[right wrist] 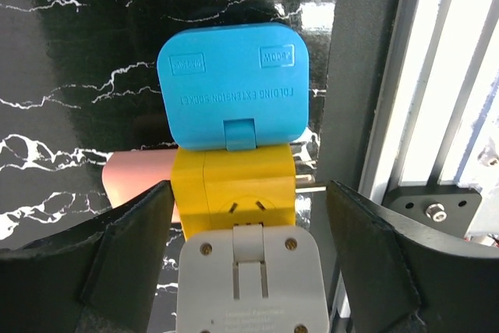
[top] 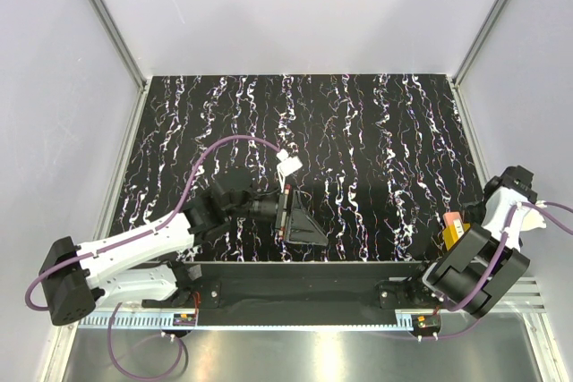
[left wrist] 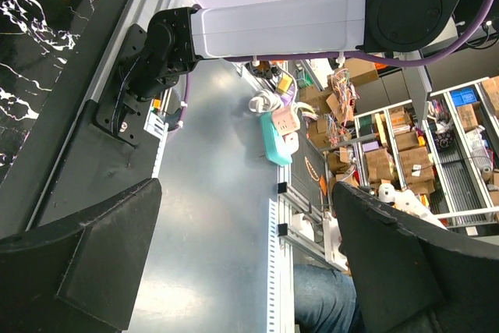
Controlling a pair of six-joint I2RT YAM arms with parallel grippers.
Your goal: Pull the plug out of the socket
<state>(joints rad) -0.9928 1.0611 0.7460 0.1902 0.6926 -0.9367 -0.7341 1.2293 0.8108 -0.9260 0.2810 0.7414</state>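
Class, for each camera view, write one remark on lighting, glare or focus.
Top external: glare on the metal sheet below the bases; table evenly lit. Left wrist: fingers dark and soft, shelves behind sharper. Right wrist: blue socket sharp, lettering legible; rail at right washed out.

- A black counter point(top: 376, 123) with white marbled veins fills the middle.
- Plain pale walls point(top: 295, 6) close it in on the left, far and right sides, and are brightest at the far top.
- Metal posts point(top: 107, 17) stand at the far corners.
- A glossy grey floor point(left wrist: 210, 193) lies past the near edge, where shelves point(left wrist: 456, 142) hold cardboard boxes point(left wrist: 382, 165).
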